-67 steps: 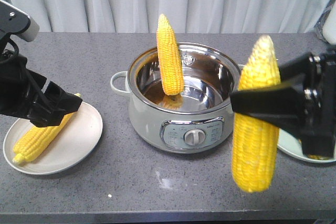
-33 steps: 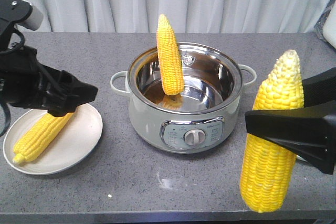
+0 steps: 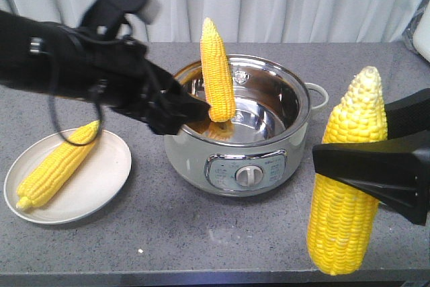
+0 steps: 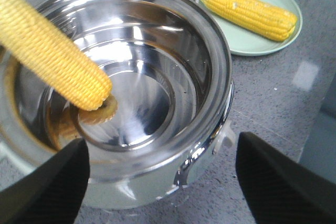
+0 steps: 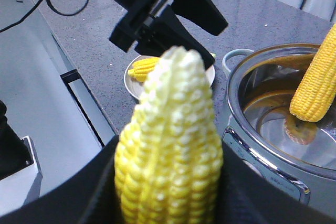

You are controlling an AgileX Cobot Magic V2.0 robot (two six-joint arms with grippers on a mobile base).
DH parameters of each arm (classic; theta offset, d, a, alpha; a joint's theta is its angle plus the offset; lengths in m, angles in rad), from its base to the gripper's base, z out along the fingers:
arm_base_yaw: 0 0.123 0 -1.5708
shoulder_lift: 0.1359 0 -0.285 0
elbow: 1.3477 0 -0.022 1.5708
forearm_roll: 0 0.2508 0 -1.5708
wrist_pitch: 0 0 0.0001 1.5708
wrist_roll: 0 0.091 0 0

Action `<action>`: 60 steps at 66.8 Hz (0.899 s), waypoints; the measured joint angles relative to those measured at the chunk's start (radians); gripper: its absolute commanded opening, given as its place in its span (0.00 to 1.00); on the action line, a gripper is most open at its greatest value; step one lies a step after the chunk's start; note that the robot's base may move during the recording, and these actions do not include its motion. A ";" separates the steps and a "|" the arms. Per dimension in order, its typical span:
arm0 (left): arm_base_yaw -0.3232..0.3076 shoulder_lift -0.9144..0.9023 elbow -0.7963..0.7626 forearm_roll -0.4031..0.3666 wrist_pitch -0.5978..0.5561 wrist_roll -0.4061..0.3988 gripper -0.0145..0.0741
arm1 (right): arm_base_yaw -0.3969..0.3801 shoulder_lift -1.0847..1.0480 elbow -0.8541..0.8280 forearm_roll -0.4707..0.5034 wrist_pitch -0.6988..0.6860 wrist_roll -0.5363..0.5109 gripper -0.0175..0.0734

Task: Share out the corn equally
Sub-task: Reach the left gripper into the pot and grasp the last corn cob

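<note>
Yellow cob in the pot: butt on the steel floor, tip up, long axis steep, leaning on the far rim of the pot. Left gripper is spread and empty at the near-left rim, with the cob just ahead of its fingertips; the left arm is nearer. Right gripper is clenched on a second cob, held upright to the right of the pot. Left plate carries the left-plate cob; right plate carries the right-plate cob. Panel print by the dial is too small to read.
</note>
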State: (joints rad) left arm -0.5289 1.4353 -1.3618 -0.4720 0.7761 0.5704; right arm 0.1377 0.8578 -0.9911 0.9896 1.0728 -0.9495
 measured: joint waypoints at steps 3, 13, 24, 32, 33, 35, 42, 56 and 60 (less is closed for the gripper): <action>-0.035 0.030 -0.035 0.069 0.000 -0.048 0.79 | 0.000 0.000 0.000 0.000 0.000 0.000 0.37; -0.137 0.116 -0.154 0.331 0.011 -0.285 0.79 | 0.000 0.000 0.000 0.000 0.000 0.000 0.37; -0.211 0.226 -0.289 0.594 0.080 -0.610 0.79 | 0.000 0.000 0.000 0.000 0.000 0.000 0.37; -0.233 0.313 -0.392 0.699 0.153 -0.784 0.79 | 0.000 0.000 0.000 0.000 0.000 0.000 0.37; -0.234 0.324 -0.405 0.708 0.165 -0.801 0.79 | 0.000 0.000 0.000 0.000 0.000 0.000 0.37; -0.234 0.345 -0.435 0.722 0.192 -0.832 0.79 | 0.000 0.000 0.000 0.000 0.000 0.000 0.37; -0.234 0.418 -0.519 0.748 0.256 -0.906 0.79 | 0.000 0.000 0.000 0.000 0.001 0.000 0.37; -0.231 0.509 -0.623 0.752 0.273 -0.956 0.79 | 0.000 0.000 0.000 0.000 0.001 0.000 0.37; -0.222 0.519 -0.629 0.751 0.272 -0.988 0.79 | 0.000 0.000 0.000 0.000 0.001 0.000 0.37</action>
State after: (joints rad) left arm -0.7506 1.9543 -1.9908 0.2789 1.0484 -0.4172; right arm 0.1377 0.8578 -0.9911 0.9896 1.0739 -0.9495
